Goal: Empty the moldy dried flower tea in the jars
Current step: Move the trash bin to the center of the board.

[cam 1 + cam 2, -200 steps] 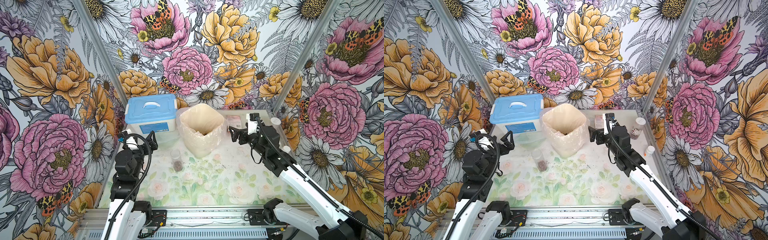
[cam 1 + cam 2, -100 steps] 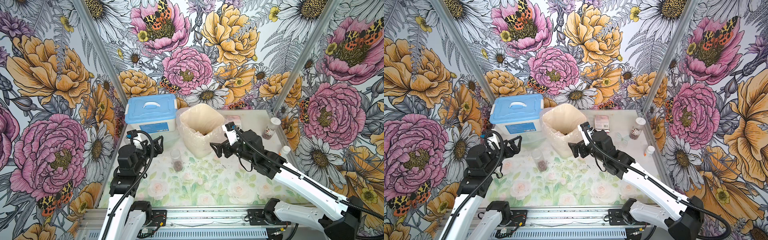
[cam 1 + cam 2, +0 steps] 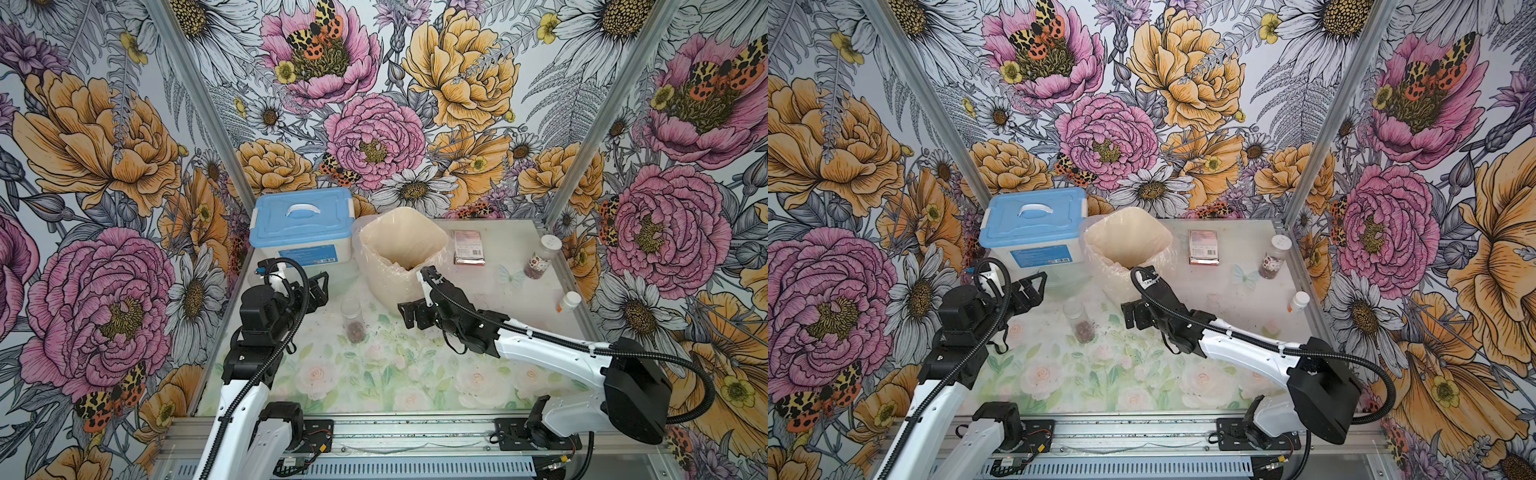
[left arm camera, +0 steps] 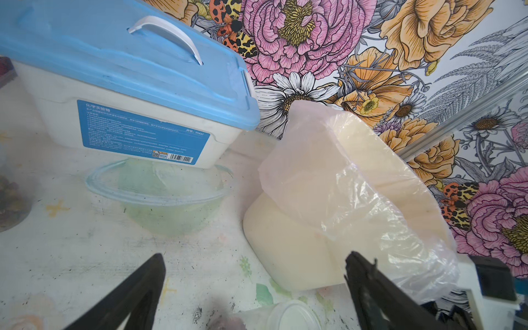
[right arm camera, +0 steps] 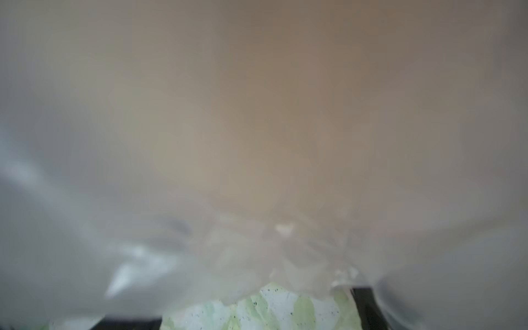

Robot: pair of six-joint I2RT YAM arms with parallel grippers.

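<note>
A slim clear jar [image 3: 353, 319] [image 3: 1079, 319] stands upright and lidless near the table's middle, with dark reddish flower tea [image 3: 355, 331] in its bottom. My left gripper [image 3: 321, 286] [image 3: 1035, 286] hangs open just left of it, holding nothing. In the left wrist view the jar's rim [image 4: 291, 315] shows below the open gripper [image 4: 254, 258]. My right gripper [image 3: 409, 316] [image 3: 1131, 318] is open and empty, low against the bin's front, right of that jar. A labelled white-lidded jar [image 3: 540, 259] [image 3: 1273, 257] with tea stands at the back right. Another jar [image 4: 10, 200] with dark bits is blurred at the left wrist view's edge.
A cream bin [image 3: 403, 253] lined with a plastic bag [image 4: 343, 183] stands at the back centre; the bag fills the right wrist view [image 5: 257, 143]. A blue-lidded box [image 3: 303, 226] stands left of it. A packet [image 3: 468, 248] and an orange-labelled bottle [image 3: 567, 301] are on the right.
My right arm has swung from the back right down and leftward to the front of the bin. The left gripper has edged rightward toward the slim jar. Both stay open.
</note>
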